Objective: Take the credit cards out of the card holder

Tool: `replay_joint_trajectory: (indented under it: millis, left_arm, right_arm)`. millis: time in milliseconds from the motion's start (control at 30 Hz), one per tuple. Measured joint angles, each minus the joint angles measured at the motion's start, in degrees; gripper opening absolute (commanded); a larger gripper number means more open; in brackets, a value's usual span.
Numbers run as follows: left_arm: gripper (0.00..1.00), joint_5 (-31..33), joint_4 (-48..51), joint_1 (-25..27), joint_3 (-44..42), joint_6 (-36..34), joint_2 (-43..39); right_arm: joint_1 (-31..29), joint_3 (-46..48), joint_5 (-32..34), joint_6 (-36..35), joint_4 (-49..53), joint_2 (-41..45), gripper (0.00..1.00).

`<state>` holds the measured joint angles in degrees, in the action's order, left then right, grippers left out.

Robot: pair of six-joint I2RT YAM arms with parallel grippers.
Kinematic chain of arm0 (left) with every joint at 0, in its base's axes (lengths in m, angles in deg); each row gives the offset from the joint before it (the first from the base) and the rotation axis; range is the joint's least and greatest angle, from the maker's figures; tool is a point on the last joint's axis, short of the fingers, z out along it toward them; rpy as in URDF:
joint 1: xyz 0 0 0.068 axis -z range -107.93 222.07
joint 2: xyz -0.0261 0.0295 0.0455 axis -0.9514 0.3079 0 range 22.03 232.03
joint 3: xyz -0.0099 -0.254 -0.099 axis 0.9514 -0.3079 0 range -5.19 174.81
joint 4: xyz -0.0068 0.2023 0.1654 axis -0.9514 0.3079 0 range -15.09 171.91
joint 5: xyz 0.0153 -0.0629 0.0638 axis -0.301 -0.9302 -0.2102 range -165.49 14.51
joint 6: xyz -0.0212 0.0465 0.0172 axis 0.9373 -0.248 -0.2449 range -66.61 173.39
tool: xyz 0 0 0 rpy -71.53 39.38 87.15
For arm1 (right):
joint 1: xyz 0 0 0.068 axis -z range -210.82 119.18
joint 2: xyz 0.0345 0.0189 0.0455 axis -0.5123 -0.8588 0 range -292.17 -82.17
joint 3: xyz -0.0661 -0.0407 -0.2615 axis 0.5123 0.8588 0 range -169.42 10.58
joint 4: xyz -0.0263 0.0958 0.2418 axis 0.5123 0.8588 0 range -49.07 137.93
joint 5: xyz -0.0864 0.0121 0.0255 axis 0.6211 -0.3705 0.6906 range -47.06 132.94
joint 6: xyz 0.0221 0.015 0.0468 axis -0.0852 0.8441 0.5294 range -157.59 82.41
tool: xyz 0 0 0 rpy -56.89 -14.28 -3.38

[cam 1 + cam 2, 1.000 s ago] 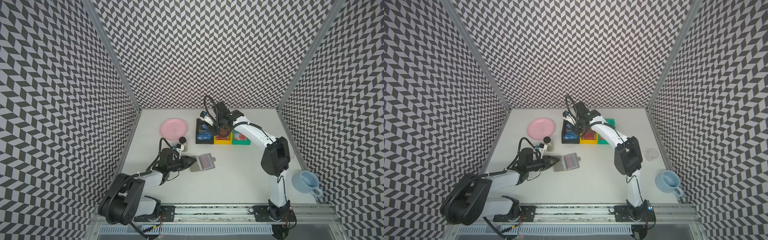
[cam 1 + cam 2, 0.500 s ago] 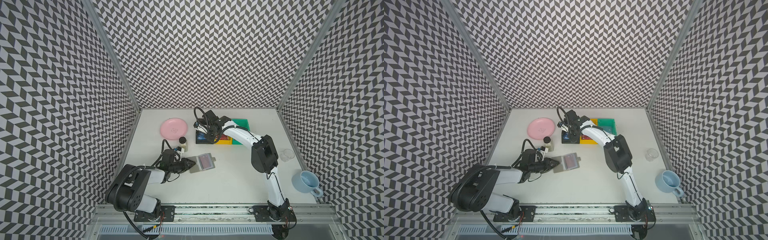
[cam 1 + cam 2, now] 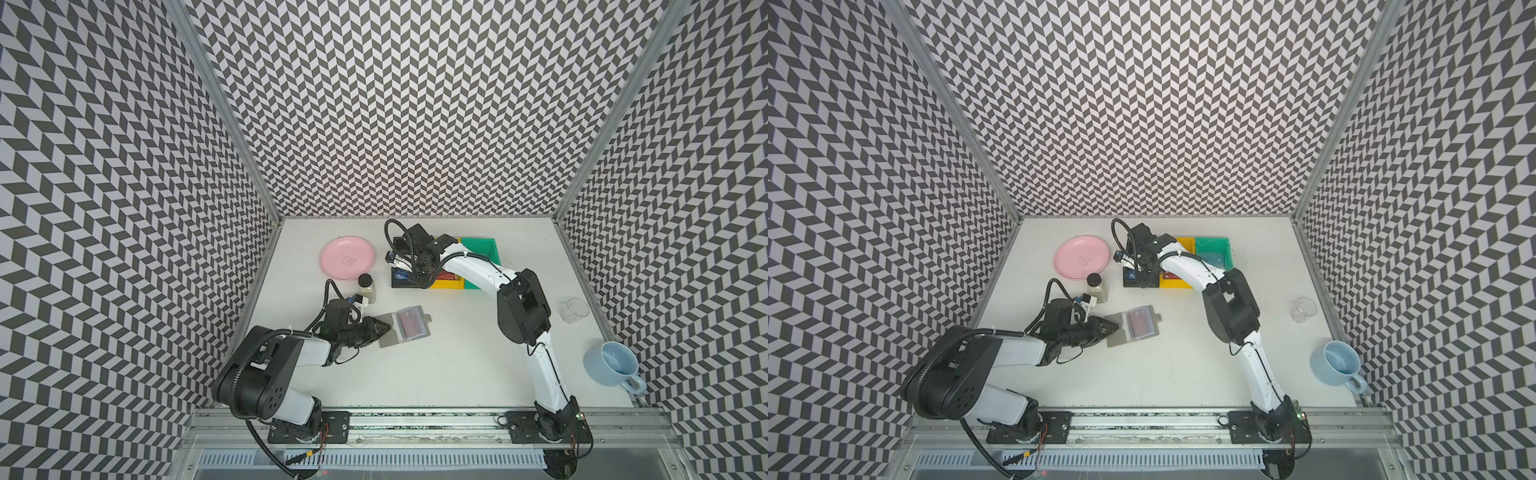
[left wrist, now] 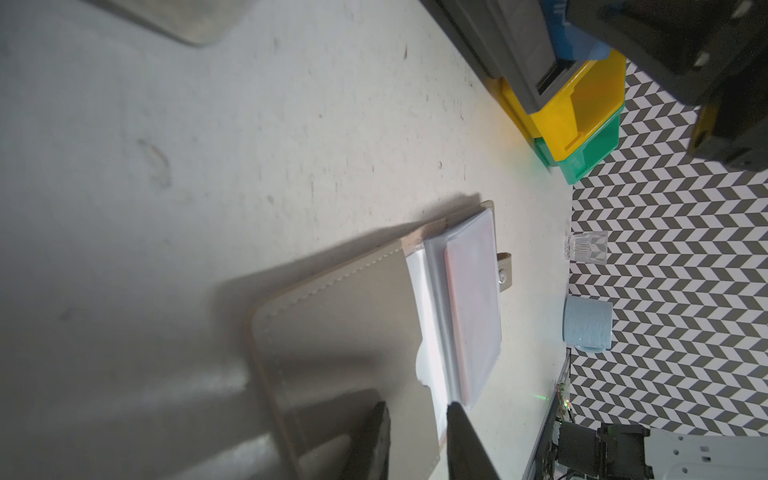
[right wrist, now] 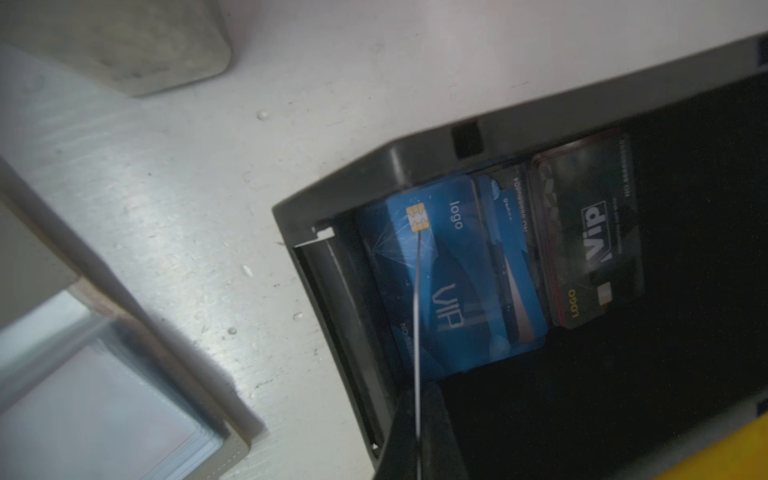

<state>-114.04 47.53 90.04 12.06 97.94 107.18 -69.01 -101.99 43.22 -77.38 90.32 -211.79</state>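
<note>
The grey card holder (image 3: 387, 340) lies open on the table in both top views, and a red credit card (image 3: 411, 327) shows through its clear sleeves (image 4: 469, 299). My left gripper (image 3: 385, 328) reaches it from the left. Its jaws stand slightly apart at the edge of the grey cover (image 4: 345, 316), one fingertip over the cover and one over the sleeves. My right gripper (image 5: 417, 399) is shut on a credit card (image 5: 417, 311) seen edge-on, colour hidden, above the black bin (image 5: 332, 299). Blue VIP credit cards (image 5: 457, 291) and a dark one (image 5: 594, 232) lie in that bin.
Yellow bin (image 3: 446, 284) and green bin (image 3: 482, 251) stand right of the black bin (image 3: 399, 283). A pink plate (image 3: 348, 257) and a small jar (image 3: 366, 286) sit behind the left gripper. A clear glass (image 3: 575, 309) and a blue mug (image 3: 611, 365) are at the right edge.
My right arm has folded and moved its gripper a little left and nearer, over the black bin. The left gripper stays at the card holder's cover.
</note>
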Motion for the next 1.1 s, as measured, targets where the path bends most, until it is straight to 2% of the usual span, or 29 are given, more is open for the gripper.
replay_joint_trajectory:
  millis: [267,633,933,1100]
  left_arm:
    - [0.26,0.37,0.02,0.0,0.0,-0.17,0.0]
    - [0.25,0.46,0.04,0.0,0.02,-0.44,0.0]
    - [0.25,0.74,0.04,0.0,0.02,-1.05,0.0]
    - [0.25,0.81,0.04,0.0,0.04,-1.2,0.0]
  right_arm:
    - [-0.04,0.0,-0.31,-1.6,-0.04,-0.15,0.0]
    - [-0.04,0.0,-0.07,-1.55,-0.24,-0.15,0.08]
    - [-0.04,0.0,0.5,-1.64,-1.53,-0.15,0.09]
    - [-0.02,-0.02,1.64,-1.68,-2.12,-0.2,0.23]
